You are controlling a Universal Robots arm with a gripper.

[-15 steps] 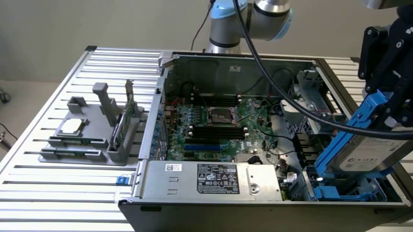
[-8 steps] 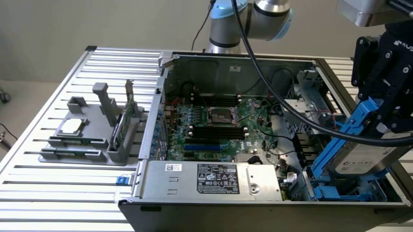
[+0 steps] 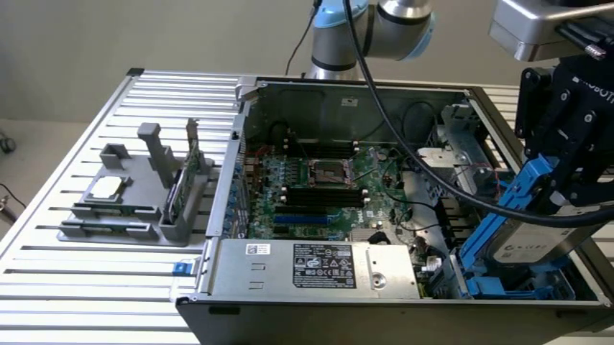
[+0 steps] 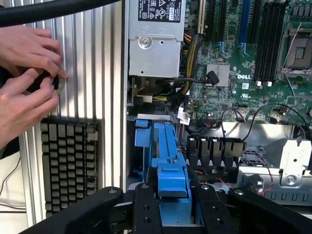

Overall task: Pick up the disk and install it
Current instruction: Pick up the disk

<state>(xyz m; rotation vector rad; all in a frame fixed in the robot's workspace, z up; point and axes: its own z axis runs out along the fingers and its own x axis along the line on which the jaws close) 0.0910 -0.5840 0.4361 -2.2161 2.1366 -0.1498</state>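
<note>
Your claw (image 3: 566, 190) is clamped on the disk (image 3: 540, 241), its fingers closed across the blue carrier frame (image 3: 523, 190). In the exterior view the disk hangs tilted, label side toward the camera, with its lower end down among the blue rails of the drive bay (image 3: 489, 284) at the corner of the open computer case (image 3: 346, 85) on the exterior view's right. That spot is beside the power supply (image 3: 317, 266) and well apart from the grey fixture (image 3: 134, 215) on the tabletop (image 3: 57, 287). The disk looks partly entered rather than seated. In the wrist view the claw (image 4: 174, 210) grips the carrier frame (image 4: 170, 165) from both sides, and the frame points into the bay (image 4: 141, 124). A row of black connectors (image 4: 214, 146) sits just beside the bay, a person's hands (image 4: 29, 73) rest near a keyboard (image 4: 68, 161) outside the case, and the motherboard (image 4: 243, 58) lies beyond. To do this step well, I would square the frame to the bay rails before pressing and keep the tilt shallow so neither edge binds. Watch that the loose wiring beside the bay stays out of the path.
</note>
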